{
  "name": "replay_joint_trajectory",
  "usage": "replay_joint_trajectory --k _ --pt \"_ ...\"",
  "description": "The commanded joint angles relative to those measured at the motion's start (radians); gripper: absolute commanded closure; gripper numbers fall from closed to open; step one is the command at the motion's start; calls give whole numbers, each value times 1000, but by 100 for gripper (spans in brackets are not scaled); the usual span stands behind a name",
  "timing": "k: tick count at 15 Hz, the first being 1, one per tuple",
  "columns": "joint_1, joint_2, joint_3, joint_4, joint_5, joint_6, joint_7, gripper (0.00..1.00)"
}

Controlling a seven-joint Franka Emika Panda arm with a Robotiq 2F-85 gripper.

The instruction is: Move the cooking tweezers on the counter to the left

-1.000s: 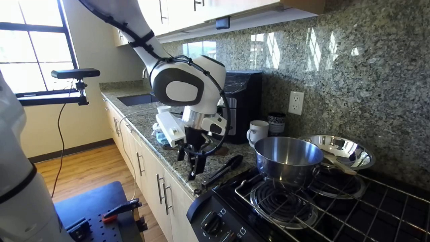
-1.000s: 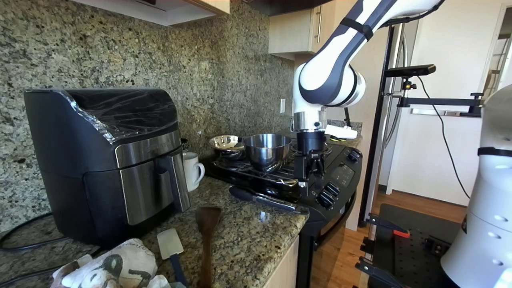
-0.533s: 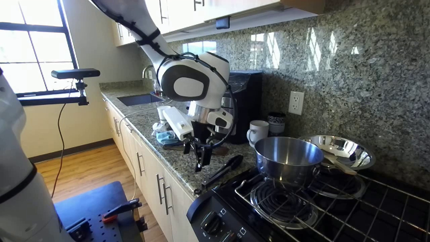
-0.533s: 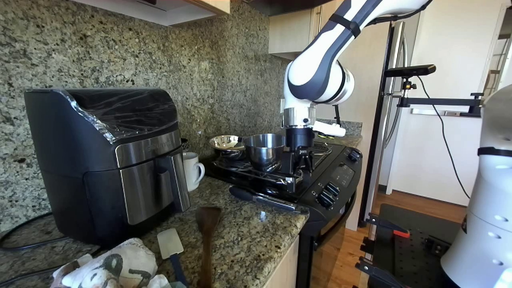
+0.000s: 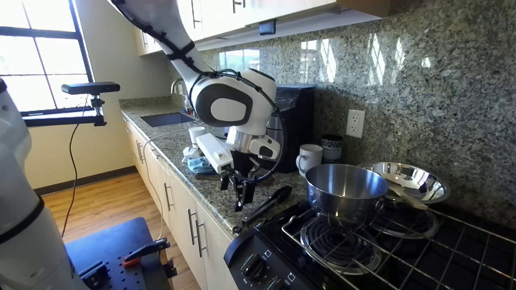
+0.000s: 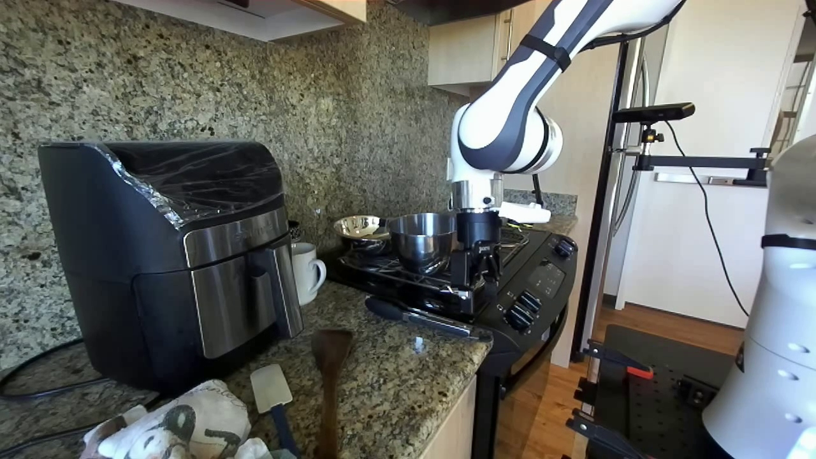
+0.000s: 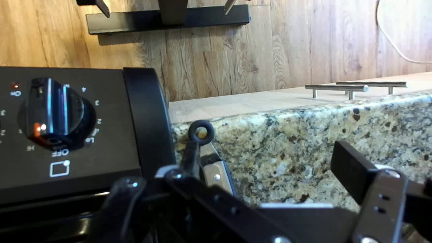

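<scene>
1 wooden utensil (image 5: 409,197) in bowl (image 5: 436,186); tweezers (image 6: 437,323) on counter (image 6: 395,379).

Stove panel (image 7: 111,155), around the knob (image 7: 55,113): we read Lo, 2, 3, 4, Hi and OFF.
By its red light (image 7: 15,85): we read On.

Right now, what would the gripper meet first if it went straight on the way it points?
With its jaws open and pointing down, the gripper would probably meet the ring end of the cooking tweezers, or the counter just beside it; depth is unclear.
</scene>
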Motion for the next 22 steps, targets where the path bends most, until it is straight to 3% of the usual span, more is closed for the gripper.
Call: replay_joint_trajectory --k 1,11,22 --pt "-10 44 16 13 -69 71 53 0" --pt "-9 292 22 93 -190 317 99 0" --pt "17 349 41 147 -233 370 116 0"
